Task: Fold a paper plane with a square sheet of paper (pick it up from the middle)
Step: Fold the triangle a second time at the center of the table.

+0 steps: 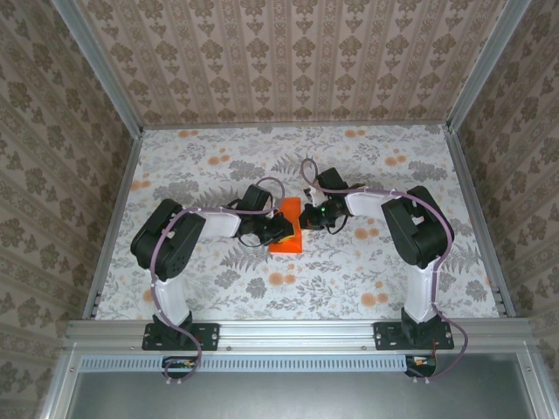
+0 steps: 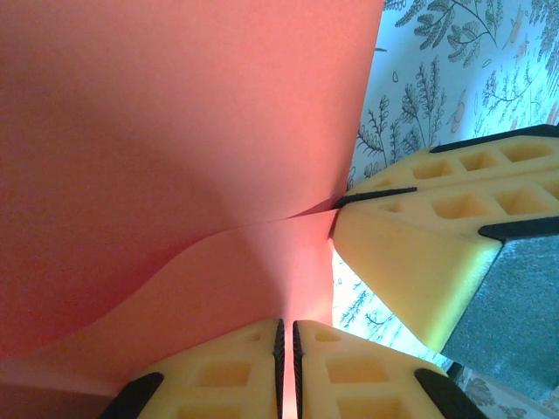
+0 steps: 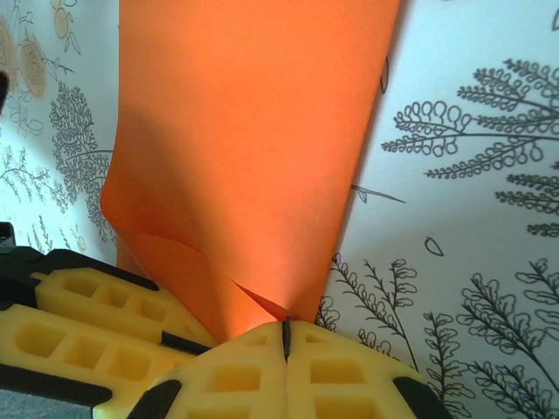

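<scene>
the left arm [image 1: 166, 262] rises from its base at the near left, elbow bent high, forearm reaching right toward the middle. the right arm [image 1: 424, 253] mirrors it from the near right, forearm reaching left. the left gripper [image 1: 281, 230] and right gripper [image 1: 314, 216] meet tip to tip at the middle, just beside each other, the right one slightly farther. both point down. the left gripper's jaws are slightly open on the paper [image 1: 285, 244]. the right gripper's jaws are pinched tight on its edge.
</scene>
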